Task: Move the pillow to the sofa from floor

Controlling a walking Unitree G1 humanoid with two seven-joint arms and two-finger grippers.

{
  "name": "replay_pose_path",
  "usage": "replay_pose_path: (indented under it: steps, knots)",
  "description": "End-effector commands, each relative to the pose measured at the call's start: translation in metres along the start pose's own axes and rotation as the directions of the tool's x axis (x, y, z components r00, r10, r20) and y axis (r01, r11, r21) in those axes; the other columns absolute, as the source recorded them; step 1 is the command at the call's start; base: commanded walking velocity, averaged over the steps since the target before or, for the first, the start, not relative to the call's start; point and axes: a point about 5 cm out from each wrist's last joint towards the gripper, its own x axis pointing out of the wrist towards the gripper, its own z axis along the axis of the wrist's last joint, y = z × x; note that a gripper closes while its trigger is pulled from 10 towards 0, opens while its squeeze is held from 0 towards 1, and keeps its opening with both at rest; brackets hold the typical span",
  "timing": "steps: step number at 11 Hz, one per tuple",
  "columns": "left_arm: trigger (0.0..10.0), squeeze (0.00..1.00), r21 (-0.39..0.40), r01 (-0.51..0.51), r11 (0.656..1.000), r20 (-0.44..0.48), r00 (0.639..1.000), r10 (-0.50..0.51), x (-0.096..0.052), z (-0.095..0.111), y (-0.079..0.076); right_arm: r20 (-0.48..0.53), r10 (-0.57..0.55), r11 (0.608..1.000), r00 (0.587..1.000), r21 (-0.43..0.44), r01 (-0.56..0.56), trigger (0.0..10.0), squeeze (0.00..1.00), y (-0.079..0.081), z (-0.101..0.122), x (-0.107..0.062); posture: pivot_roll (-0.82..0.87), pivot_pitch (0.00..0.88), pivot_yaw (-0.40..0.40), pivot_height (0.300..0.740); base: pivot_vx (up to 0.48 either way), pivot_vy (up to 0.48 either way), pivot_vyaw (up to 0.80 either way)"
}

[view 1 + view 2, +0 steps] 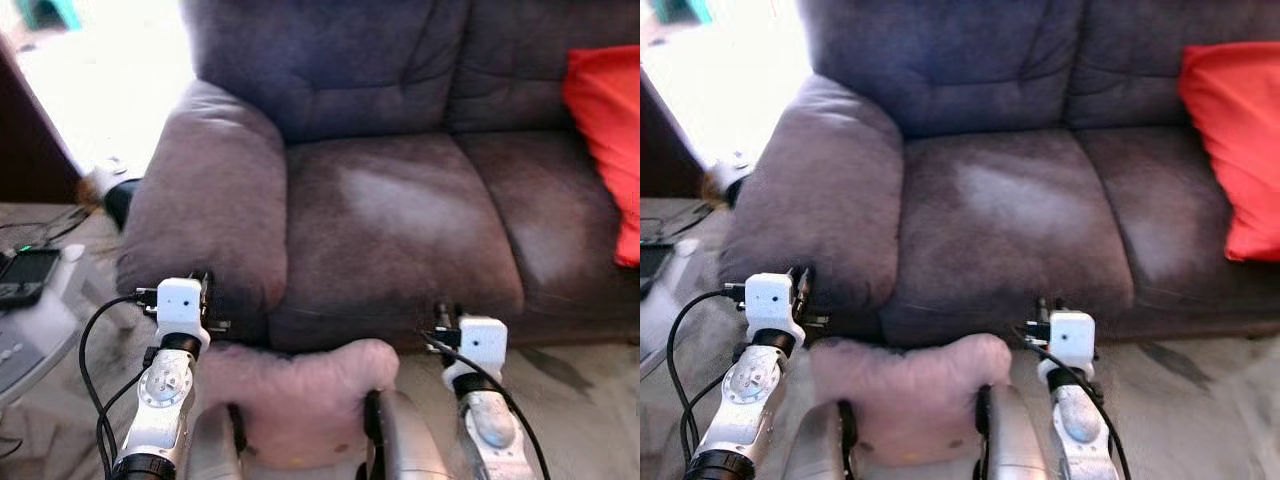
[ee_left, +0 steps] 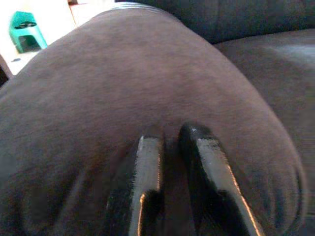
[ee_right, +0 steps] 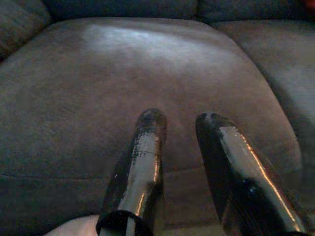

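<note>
Before the sofa (image 1: 400, 210), pillow (image 1: 290, 400) low in front, left tool (image 2: 170, 135) nearly clenched, right tool (image 3: 179, 123) released.

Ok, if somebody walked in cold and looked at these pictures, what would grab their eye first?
Probably the big grey-purple sofa across the view, with a bright red cushion leaning at its right end. Next, the fluffy pink pillow low in front, just short of the seat edge. The left pincer points at the padded armrest, and the right pincer points at the seat.
</note>
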Motion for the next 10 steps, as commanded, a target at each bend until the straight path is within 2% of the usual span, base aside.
replay_pose_path:
  steps: [1,5,7,10]
  knots:
    - [10.0,0.0,0.006,0.001,1.0,-0.007,1.0,-0.001,-0.0013,-0.0019,-0.0002,-0.018,0.001,1.0,1.0,0.013,-0.001,10.0,0.0,0.0003,-0.0035,-0.0023,0.02,0.096,-0.025,0.571,0.0,0.0,0.0]
    - [10.0,0.0,0.0,0.002,1.0,-0.015,1.0,-0.002,-0.004,-0.0049,-0.0011,-0.02,0.011,1.0,1.0,0.012,-0.011,10.0,0.0,0.0011,-0.0029,-0.0026,0.02,0.091,-0.028,0.571,0.0,0.0,0.0]
    - [10.0,0.0,-0.001,0.002,1.0,-0.013,1.0,-0.002,-0.003,-0.0046,-0.0016,-0.016,0.02,1.0,1.0,0.008,-0.02,10.0,0.0,0.0019,-0.0022,-0.0017,0.02,0.084,-0.027,0.545,0.0,0.0,0.0]
    - [10.0,0.0,0.0,0.005,1.0,-0.014,1.0,-0.005,-0.0029,-0.0049,-0.0022,-0.011,0.027,1.0,1.0,0.008,-0.027,10.0,0.0,0.0028,-0.0019,-0.0018,0.02,0.079,-0.028,0.545,0.0,0.0,0.0]
